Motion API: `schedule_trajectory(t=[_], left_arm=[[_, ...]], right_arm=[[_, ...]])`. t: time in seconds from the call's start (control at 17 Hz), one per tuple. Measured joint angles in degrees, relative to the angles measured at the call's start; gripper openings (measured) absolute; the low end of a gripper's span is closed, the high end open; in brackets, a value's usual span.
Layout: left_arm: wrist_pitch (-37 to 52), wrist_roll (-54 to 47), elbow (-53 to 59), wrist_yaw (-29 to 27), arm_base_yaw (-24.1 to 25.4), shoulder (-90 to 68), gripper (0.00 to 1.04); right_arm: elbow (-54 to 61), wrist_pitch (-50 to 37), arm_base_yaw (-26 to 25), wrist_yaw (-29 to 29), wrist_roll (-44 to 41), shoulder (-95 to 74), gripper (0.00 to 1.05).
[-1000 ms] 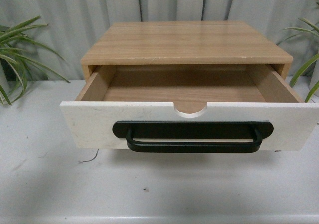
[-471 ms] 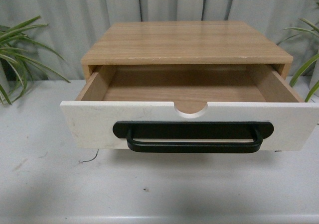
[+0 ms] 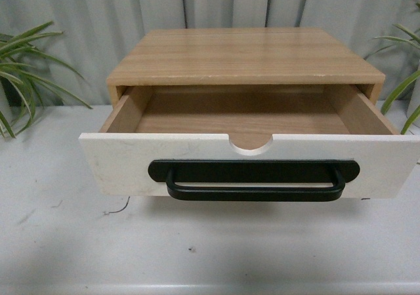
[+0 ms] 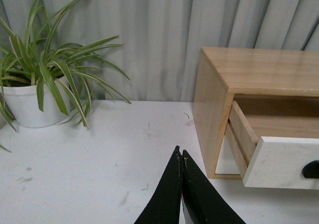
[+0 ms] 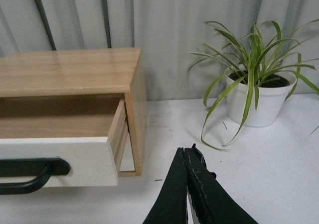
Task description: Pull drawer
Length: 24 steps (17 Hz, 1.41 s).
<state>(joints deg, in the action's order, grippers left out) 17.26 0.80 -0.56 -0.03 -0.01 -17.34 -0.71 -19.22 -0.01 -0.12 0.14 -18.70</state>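
The drawer (image 3: pixel 125 160) stands pulled well out of its wooden cabinet (image 3: pixel 246 56) in the front view, white front toward me, with a long black bar handle (image 3: pixel 254 180) and a semicircular notch in its top edge. Its wooden inside is bare. Neither arm shows in the front view. My left gripper (image 4: pixel 179 153) is shut with nothing in it, over the table to the left of the cabinet (image 4: pixel 212 109) and the drawer (image 4: pixel 281 162). My right gripper (image 5: pixel 187 152) is shut and empty too, to the right of the drawer (image 5: pixel 75 159) and apart from its handle (image 5: pixel 30 174).
A potted plant (image 4: pixel 30 104) in a white pot stands at the table's back left, and another potted plant (image 5: pixel 259 102) at the back right. A grey curtain (image 3: pixel 98 13) hangs behind. The white table (image 3: pixel 197 249) runs in front of the drawer.
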Motion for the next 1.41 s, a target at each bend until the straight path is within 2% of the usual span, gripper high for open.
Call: schedule_trajectory(t=[0.41, 0.53, 0.59, 0.94, 1.0, 1.24, 1.29, 1.35, 1.41], left_arm=[[-7.3, 0.0, 0.0, 0.0, 0.0, 7.6, 0.02], [-18.1, 0.0, 0.0, 0.0, 0.0, 16.0, 0.02], [-16.6, -0.1, -0.4, -0.2, 0.0, 16.8, 0.02], [-17.4, -0.2, 0.0, 0.0, 0.0, 16.8, 0.02], [-17.5, -0.2, 0.0, 0.0, 0.0, 16.8, 0.08], [-17.4, -0.2, 0.0, 0.0, 0.0, 16.8, 0.56], [-17.4, -0.2, 0.0, 0.0, 0.0, 16.8, 0.82], [-17.4, -0.2, 0.0, 0.0, 0.0, 16.8, 1.00], [-17.4, -0.2, 0.0, 0.0, 0.0, 16.8, 0.98]], right_arm=[[0.0, 8.2, 0.0, 0.0, 0.0, 7.8, 0.02], [-0.1, 12.2, 0.0, 0.1, 0.0, 10.8, 0.02], [0.0, 19.8, 0.0, 0.1, -0.1, 16.9, 0.02], [0.0, 19.4, 0.0, 0.2, -0.1, 18.5, 0.02], [0.0, 19.4, 0.0, 0.2, -0.2, 18.5, 0.06], [0.0, 19.4, 0.0, 0.2, -0.2, 18.5, 0.55], [0.0, 19.4, 0.0, 0.2, -0.2, 18.5, 0.80], [0.0, 19.4, 0.0, 0.2, -0.1, 18.5, 1.00], [0.0, 19.4, 0.0, 0.2, -0.2, 18.5, 0.98]])
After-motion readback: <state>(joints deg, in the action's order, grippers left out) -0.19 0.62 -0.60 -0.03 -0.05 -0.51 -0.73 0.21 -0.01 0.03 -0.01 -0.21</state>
